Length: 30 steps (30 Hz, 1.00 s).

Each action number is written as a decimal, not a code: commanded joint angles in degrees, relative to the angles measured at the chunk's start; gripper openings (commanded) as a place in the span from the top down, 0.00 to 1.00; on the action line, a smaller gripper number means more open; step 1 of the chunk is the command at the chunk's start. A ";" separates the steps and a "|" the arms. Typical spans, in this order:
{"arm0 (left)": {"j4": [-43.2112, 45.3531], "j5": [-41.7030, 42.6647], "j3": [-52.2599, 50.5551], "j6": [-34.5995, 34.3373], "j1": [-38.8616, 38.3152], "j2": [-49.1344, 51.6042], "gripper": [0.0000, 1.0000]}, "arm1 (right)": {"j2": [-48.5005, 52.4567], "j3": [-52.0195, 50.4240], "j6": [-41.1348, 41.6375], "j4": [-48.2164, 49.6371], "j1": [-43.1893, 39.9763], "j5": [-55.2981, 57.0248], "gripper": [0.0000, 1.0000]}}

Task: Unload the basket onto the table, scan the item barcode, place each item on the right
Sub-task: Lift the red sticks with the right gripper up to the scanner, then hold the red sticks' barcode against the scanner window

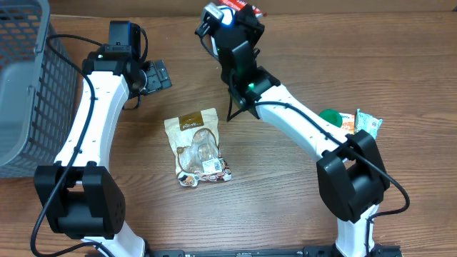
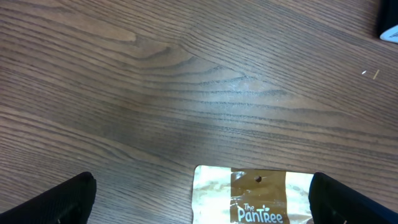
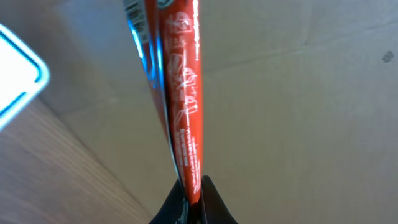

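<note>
Scanning step, upper centre: my right gripper (image 3: 189, 208) clenched on the red packet (image 3: 180, 93); next I turn its barcode (image 3: 131, 7) toward the scanner (image 1: 214, 14). Left gripper (image 1: 158, 73) released.

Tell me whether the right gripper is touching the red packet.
Touching. The right wrist view shows the right gripper shut on the red packet, its jaws pinching the packet's lower edge with no gap.

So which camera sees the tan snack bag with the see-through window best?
Overhead: the whole tan plastic snack pouch lies flat on the wooden table. The left wrist view catches only its top edge; the right wrist view misses it.
</note>
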 commanded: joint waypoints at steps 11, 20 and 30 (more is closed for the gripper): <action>0.11 0.26 0.96 -0.42 -0.13 -0.96 0.00 | 12.57 1.16 -4.07 13.79 -4.37 -7.76 0.96; 0.11 0.26 0.96 -0.42 -0.13 -0.96 0.00 | 20.37 1.55 -4.07 15.54 -5.14 -13.97 0.96; 0.11 0.26 0.96 -0.42 -0.13 -0.96 0.00 | 27.15 7.37 1.84 16.09 -6.32 -12.15 0.96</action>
